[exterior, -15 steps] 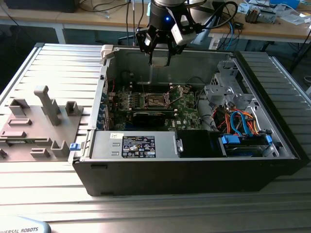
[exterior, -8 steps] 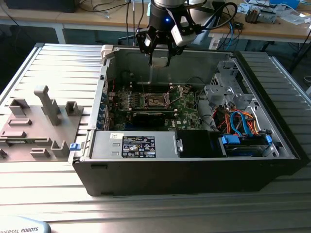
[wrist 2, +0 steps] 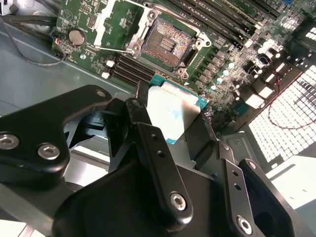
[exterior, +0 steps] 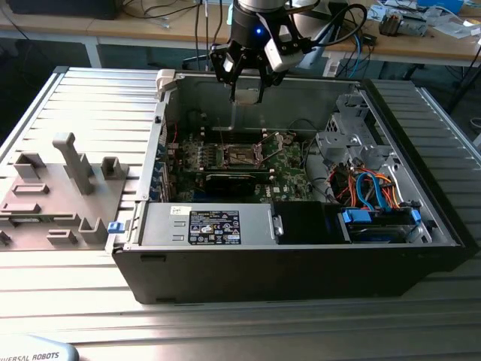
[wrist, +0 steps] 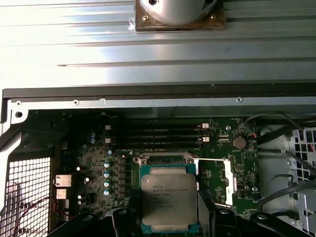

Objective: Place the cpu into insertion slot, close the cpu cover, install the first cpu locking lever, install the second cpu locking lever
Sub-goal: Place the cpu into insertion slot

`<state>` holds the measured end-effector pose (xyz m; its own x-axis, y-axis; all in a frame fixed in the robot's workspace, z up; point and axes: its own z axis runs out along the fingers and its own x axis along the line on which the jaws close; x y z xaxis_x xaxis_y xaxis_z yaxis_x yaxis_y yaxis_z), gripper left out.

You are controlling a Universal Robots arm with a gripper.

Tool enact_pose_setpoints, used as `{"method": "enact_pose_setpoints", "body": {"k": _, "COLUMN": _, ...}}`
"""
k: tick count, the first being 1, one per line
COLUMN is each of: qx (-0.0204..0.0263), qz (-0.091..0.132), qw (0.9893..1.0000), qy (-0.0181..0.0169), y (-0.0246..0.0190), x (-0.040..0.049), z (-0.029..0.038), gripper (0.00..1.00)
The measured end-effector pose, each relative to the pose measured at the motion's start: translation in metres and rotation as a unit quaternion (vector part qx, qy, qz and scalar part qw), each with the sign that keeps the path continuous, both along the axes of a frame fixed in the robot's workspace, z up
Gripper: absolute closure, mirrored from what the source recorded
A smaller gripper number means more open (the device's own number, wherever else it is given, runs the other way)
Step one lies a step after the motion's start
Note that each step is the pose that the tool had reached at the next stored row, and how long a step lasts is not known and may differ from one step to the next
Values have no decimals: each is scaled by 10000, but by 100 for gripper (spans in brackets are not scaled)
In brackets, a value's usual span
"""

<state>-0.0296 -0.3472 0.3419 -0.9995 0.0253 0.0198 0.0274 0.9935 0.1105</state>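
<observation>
Second wrist view, step one in hand: silvery hinged cpu cover [wrist 2: 106,27] lies open beside the bare black insertion slot [wrist 2: 165,42], gripper [wrist 2: 170,117] clenched on the edges of the flat matte-grey cpu [wrist 2: 173,106], held apart from the slot over the green motherboard [wrist 2: 232,64]; seating likely needs square alignment and a gentle descent.

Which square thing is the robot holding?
The cpu, the silver-topped chip gripped by the end effector; the black insertion slot sits empty on the green board.
</observation>
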Motion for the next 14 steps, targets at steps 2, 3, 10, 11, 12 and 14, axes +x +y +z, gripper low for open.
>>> {"method": "enact_pose_setpoints", "body": {"k": 2, "qx": 1, "qz": -43, "qw": 10000, "qy": 0, "y": 0, "x": 0, "z": -1, "gripper": 46}}
{"method": "enact_pose_setpoints", "body": {"k": 3, "qx": 1, "qz": -69, "qw": 10000, "qy": 0, "y": 0, "x": 0, "z": -1, "gripper": 46}}
{"method": "enact_pose_setpoints", "body": {"k": 10, "qx": 1, "qz": -359, "qw": 9994, "qy": 0, "y": 0, "x": 0, "z": -2, "gripper": 46}}
{"method": "enact_pose_setpoints", "body": {"k": 11, "qx": 1, "qz": -371, "qw": 9993, "qy": 0, "y": 0, "x": 0, "z": -2, "gripper": 46}}
{"method": "enact_pose_setpoints", "body": {"k": 12, "qx": 0, "qz": -389, "qw": 9992, "qy": 0, "y": 0, "x": 0, "z": -3, "gripper": 46}}
{"method": "enact_pose_setpoints", "body": {"k": 14, "qx": 0, "qz": -415, "qw": 9991, "qy": 0, "y": 0, "x": 0, "z": -4, "gripper": 46}}
